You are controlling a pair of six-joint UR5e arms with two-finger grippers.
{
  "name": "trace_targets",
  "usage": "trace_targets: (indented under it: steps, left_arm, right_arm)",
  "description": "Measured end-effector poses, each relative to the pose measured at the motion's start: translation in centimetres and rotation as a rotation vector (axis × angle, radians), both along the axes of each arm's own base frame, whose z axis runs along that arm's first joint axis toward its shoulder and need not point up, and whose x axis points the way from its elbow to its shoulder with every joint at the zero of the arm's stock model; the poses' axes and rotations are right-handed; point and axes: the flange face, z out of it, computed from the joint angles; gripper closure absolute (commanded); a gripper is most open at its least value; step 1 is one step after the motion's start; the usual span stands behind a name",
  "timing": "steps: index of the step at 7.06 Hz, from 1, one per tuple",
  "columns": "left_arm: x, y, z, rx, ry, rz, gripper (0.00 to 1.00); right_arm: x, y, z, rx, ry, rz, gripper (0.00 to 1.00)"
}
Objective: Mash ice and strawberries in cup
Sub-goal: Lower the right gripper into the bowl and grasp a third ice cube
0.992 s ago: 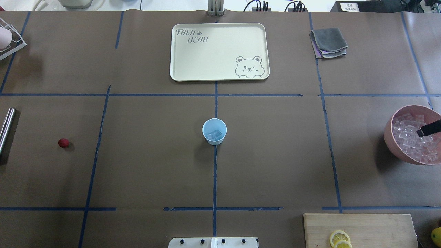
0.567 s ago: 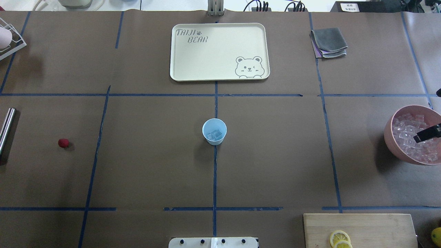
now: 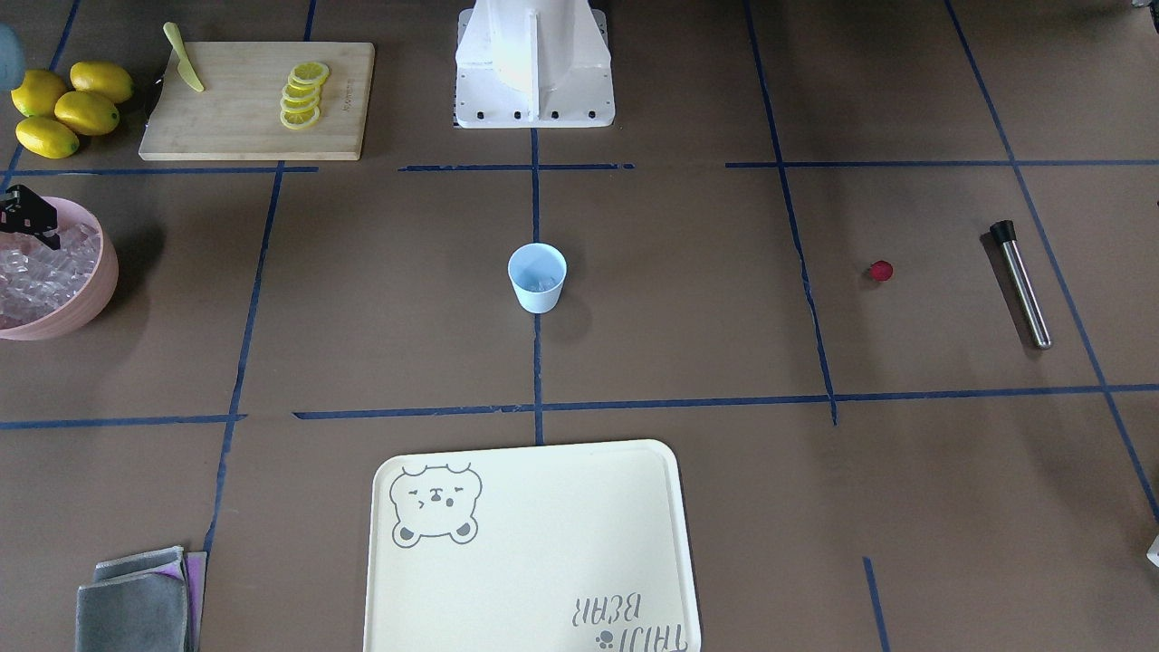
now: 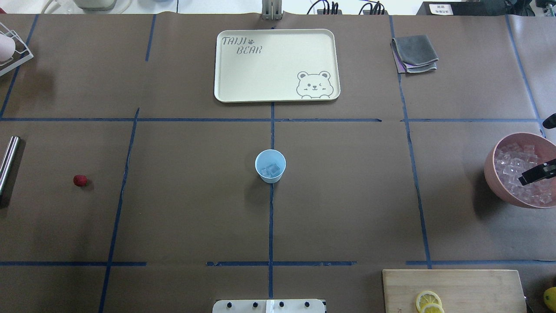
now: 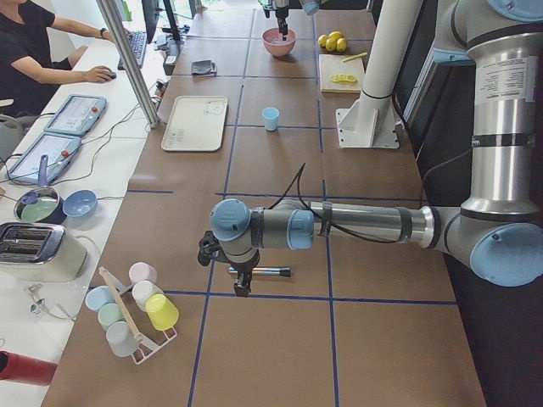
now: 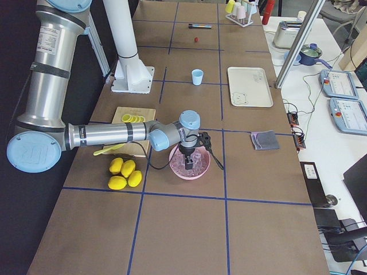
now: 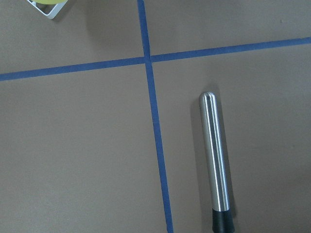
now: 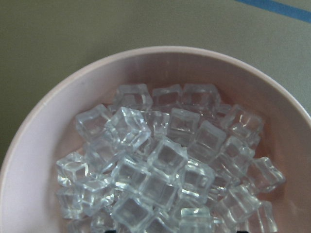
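The pale blue cup (image 4: 270,165) (image 3: 537,277) stands upright at the table's centre with a few clear ice cubes in it. More ice (image 8: 160,160) fills the pink bowl (image 4: 495,174) at the right edge. My right gripper (image 4: 532,174) (image 6: 188,163) hangs over that ice and appears open, with no fingers meeting in its wrist view. The strawberry (image 4: 80,180) (image 3: 881,270) lies alone on the left. My left gripper (image 5: 242,284) hovers over a steel muddler (image 7: 215,155) (image 4: 8,163); I cannot tell whether it is open or shut.
A cream bear tray (image 4: 278,99) lies beyond the cup, with a grey cloth (image 4: 415,54) to its right. A cutting board (image 4: 478,287) with lemon slices sits near the base, whole lemons (image 3: 63,109) beside it. A cup rack (image 5: 136,314) stands far left. A person sits at the side desk.
The right gripper's dark finger has shifted over the ice bowl toward the robot's side. Cup, strawberry and muddler have not moved.
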Motion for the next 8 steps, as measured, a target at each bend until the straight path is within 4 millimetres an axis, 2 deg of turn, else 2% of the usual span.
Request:
trace_targets:
  steps: [1,3,4,6,8]
  left_arm:
    - [0.0,0.0,0.0,0.0,0.0,0.0,0.0]
    - [0.0,0.0,-0.1,0.001,0.0,-0.001,0.0]
    - [0.0,0.0,-0.1,0.001,0.0,-0.001,0.0]
    - [-0.1,0.0,0.0,0.0,0.0,-0.002,0.0]
    - [-0.1,0.0,0.0,0.0,0.0,-0.002,0.0]
  right_arm:
    - [0.0,0.0,0.2,0.003,0.009,0.002,0.37]
    - [0.1,-0.1,0.4,0.006,0.017,0.003,0.87]
    - [0.1,-0.1,0.3,0.009,0.017,0.001,0.98]
    - [0.1,-0.3,-0.1,0.034,0.005,0.001,1.0]
    - [0.7,-0.6,-2.8,0.092,-0.034,0.018,1.0]
